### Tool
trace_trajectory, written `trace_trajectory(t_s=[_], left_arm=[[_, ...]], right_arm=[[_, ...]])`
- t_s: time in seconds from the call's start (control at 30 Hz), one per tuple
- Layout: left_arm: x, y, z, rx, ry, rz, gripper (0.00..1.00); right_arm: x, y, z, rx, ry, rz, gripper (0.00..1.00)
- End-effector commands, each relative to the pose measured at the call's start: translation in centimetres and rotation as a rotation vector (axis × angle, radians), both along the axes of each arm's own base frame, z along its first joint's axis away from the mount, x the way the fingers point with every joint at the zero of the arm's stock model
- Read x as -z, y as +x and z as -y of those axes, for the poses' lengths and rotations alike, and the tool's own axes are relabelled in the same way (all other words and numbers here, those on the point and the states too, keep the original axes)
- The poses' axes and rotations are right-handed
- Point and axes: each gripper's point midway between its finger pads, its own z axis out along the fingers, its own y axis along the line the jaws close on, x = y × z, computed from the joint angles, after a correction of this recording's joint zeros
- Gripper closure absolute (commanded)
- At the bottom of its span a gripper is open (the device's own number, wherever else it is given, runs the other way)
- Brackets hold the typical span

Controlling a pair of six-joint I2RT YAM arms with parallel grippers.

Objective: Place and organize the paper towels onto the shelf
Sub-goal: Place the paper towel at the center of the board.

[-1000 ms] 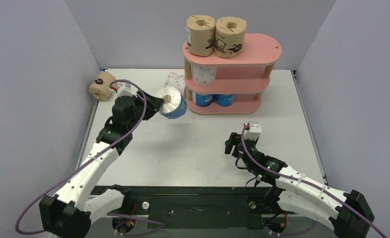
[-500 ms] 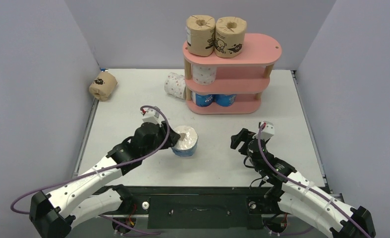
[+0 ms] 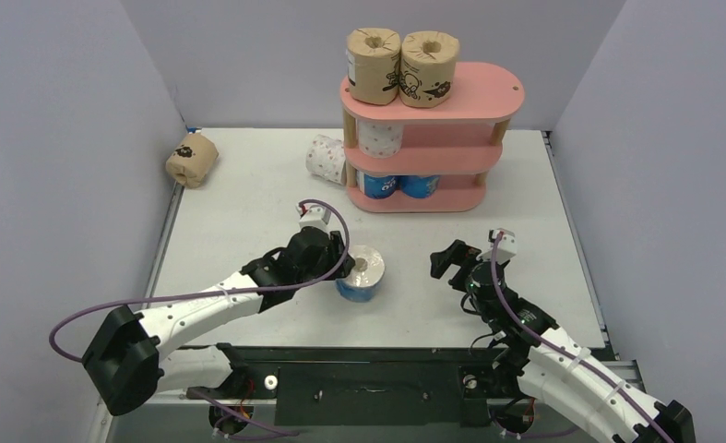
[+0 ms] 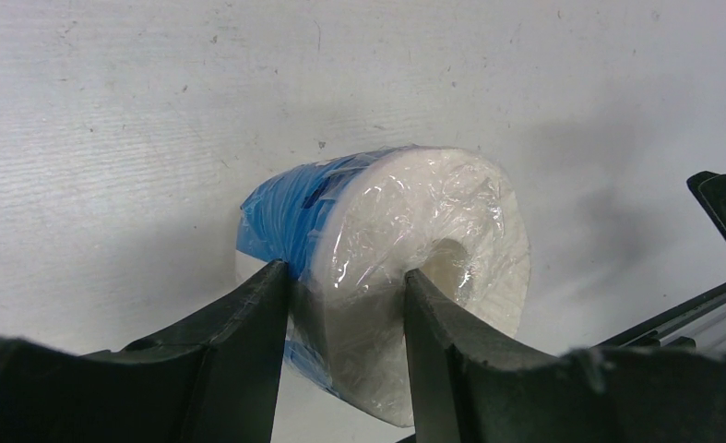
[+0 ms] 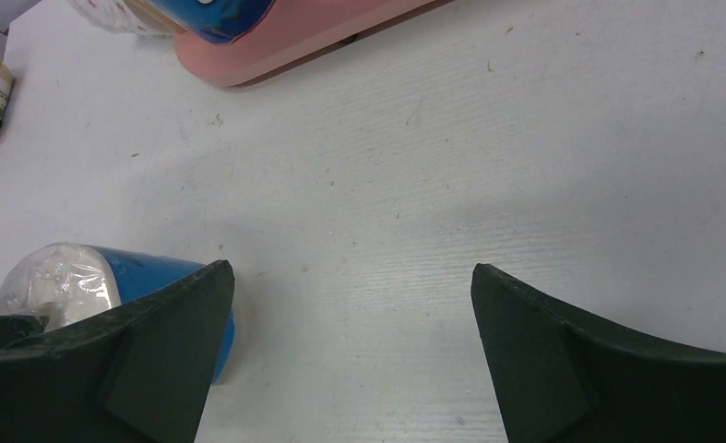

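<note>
My left gripper point(image 3: 345, 268) is shut on a blue roll with white ends point(image 3: 362, 274), low over the near middle of the table. In the left wrist view one finger point(image 4: 248, 323) presses the blue wrap and the other sits at the core hole of the roll point(image 4: 414, 212). My right gripper point(image 3: 451, 263) is open and empty, to the right of that roll point(image 5: 147, 277). The pink shelf point(image 3: 488, 97) holds two brown rolls point(image 3: 374, 63) on top, one white dotted roll point(image 3: 380, 138) in the middle and two blue rolls point(image 3: 398, 185) at the bottom.
A white roll with pink dots point(image 3: 326, 158) lies on the table against the shelf's left side. A brown roll point(image 3: 191, 160) lies at the far left by the wall. The shelf's base point(image 5: 322, 41) shows at the top of the right wrist view.
My left arm carried the blue roll from beside the shelf down to the near middle of the table. My right gripper moved a little to the right and stayed open.
</note>
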Motion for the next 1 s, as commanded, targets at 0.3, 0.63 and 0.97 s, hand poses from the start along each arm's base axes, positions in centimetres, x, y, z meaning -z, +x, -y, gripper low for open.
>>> trace_trajectory(t_s=[0.3,0.63,0.97], left_arm=[[-2.1,1.6,2.3,0.025,-0.060,0.067,0.63],[-2.6,1.1,1.3,0.012,-0.050,0.077,0.46],[-4.2,0.9,-1.9,-0.068,0.011,0.118,0.03]], right_arm=[[0.0,0.7,-0.4,-0.032,-0.053,0.005,0.07],[-0.7,0.7,-0.7,-0.057,-0.055,0.013,0.07],[-3.9,0.5,-2.5,-0.172,-0.049,0.050,0.08]])
